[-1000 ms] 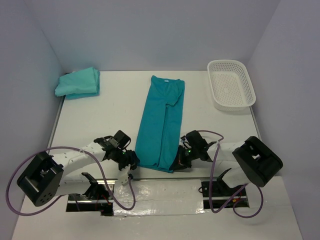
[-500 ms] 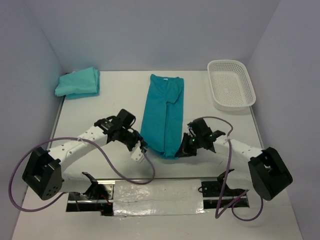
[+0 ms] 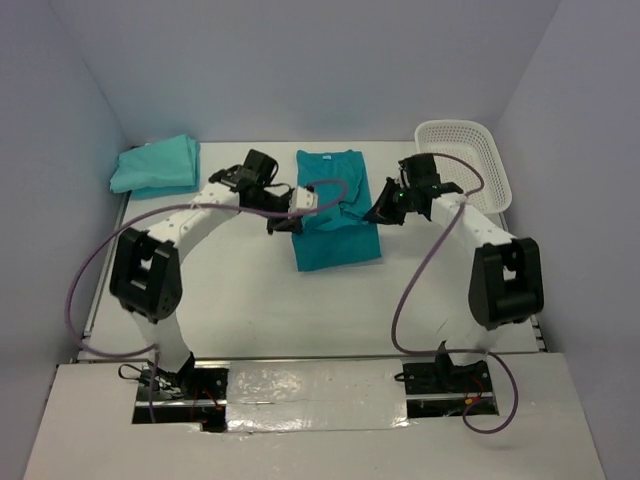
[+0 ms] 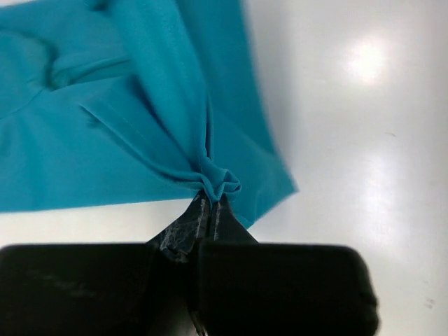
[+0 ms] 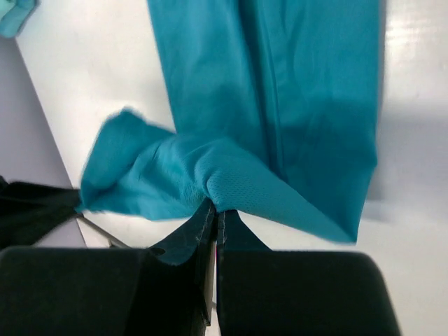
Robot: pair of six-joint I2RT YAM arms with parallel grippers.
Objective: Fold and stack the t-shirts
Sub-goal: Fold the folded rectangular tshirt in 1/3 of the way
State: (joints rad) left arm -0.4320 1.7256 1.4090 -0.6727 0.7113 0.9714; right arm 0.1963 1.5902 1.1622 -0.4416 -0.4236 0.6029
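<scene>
Left gripper: you are pinching a bunched edge of the teal shirt [image 3: 338, 235] with the left gripper [image 4: 210, 207], the jaws closed tight on the cloth.
Right gripper: you are doing the same with the right gripper [image 5: 214, 212], clamped hard on a puckered edge of that shirt.
Shirt in hand: it is lying on the white table [image 3: 300, 310] past the middle, between the two grippers. It is looking already narrowed lengthwise, with the held end doubled over toward the collar end.
Progress: you are, by my reading, partway through the crosswise fold. The gripped edge is not yet laid flat or let go.
Left to do: you are still facing the release, any last fold, and the carry to the stack.
Folded pile: a greener folded pile [image 3: 156, 166] is sitting at the far left corner, well apart from the shirt you are holding. I cannot tell how many shirts are in it.
Basket: the white lattice basket [image 3: 478, 150] is sitting at the far right, just beyond the right arm.
Writing: you are seeing no brand, label or lettering readable in any view.
</scene>
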